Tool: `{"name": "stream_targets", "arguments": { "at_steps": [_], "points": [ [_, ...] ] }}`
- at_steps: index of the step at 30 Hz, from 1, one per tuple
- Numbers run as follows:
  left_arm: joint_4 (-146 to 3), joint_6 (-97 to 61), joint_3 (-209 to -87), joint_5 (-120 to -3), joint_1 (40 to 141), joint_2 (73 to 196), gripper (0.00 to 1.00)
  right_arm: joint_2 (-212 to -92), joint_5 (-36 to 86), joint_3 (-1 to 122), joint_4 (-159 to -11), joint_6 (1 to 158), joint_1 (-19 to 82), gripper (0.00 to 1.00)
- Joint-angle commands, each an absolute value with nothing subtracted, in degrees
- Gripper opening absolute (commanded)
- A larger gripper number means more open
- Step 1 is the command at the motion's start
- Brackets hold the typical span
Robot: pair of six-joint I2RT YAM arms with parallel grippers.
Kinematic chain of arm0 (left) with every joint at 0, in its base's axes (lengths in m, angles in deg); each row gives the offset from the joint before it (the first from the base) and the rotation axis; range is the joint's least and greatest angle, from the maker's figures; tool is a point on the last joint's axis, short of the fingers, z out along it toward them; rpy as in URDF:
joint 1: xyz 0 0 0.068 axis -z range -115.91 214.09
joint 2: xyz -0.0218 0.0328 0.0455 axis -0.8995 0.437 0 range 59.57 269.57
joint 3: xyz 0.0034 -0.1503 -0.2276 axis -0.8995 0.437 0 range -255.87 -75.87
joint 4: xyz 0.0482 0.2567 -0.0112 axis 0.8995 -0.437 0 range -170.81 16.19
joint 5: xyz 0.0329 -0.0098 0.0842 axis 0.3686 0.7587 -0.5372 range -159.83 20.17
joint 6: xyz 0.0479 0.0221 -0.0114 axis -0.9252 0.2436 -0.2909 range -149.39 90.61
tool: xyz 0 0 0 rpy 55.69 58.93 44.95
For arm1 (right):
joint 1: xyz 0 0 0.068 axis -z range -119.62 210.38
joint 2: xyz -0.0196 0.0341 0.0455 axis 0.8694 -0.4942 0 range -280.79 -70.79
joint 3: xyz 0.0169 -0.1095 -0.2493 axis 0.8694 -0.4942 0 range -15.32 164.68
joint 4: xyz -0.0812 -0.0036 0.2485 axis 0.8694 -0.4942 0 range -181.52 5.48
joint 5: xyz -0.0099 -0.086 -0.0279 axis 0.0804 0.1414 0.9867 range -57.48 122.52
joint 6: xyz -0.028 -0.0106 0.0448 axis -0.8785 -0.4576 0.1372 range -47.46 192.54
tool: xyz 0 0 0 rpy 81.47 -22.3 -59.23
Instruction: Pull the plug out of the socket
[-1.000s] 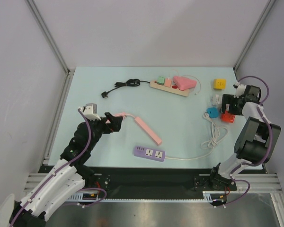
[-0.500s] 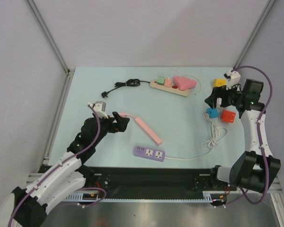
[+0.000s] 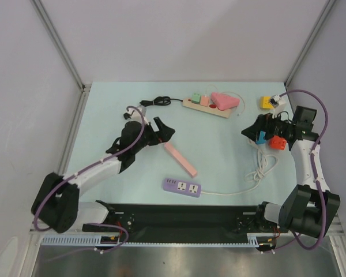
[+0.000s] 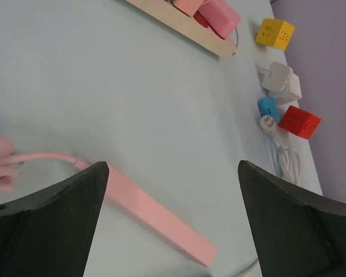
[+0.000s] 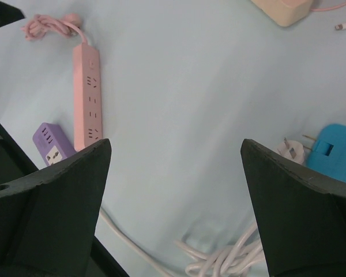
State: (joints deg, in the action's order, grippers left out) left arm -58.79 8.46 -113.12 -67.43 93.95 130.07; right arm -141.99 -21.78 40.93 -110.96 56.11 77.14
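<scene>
A pale blue-green table (image 3: 219, 144) is enclosed by plain grey-white panels: back wall (image 3: 179, 34), left wall (image 3: 17, 115), right wall (image 3: 340, 69). Slanted metal posts (image 3: 57, 43) are noted at both back corners. A black rail (image 3: 184, 210) is fixed along the near edge. Lighting is even and shadows are soft.

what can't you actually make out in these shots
Top view: plugs on the beige power strip are too small to tell how deep they sit.
Left wrist view: that strip is cut off by the top edge.
Right wrist view: only the strip's corner shows.
Top view: white adapter is hidden under the right gripper.
</scene>
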Motion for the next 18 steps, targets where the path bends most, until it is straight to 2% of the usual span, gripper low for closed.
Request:
{"name": "stream_targets", "arguments": {
  "at_steps": [1, 7, 18],
  "points": [
    [-50.7, 17.4, -119.2, -65.3, 93.0, 137.5, 0.99, -139.4, -25.9, 41.0, -108.7, 57.6, 77.4, 1.00],
    [-41.6, 27.3, -127.5, -64.1, 92.3, 154.3, 0.98, -138.2, -26.9, 40.8, -108.3, 58.1, 77.0, 1.00],
    [-42.7, 39.2, -150.6, -69.7, 91.8, 177.2, 0.96, -136.6, -26.0, 41.1, -108.6, 58.0, 76.6, 1.00]
  ]
}}
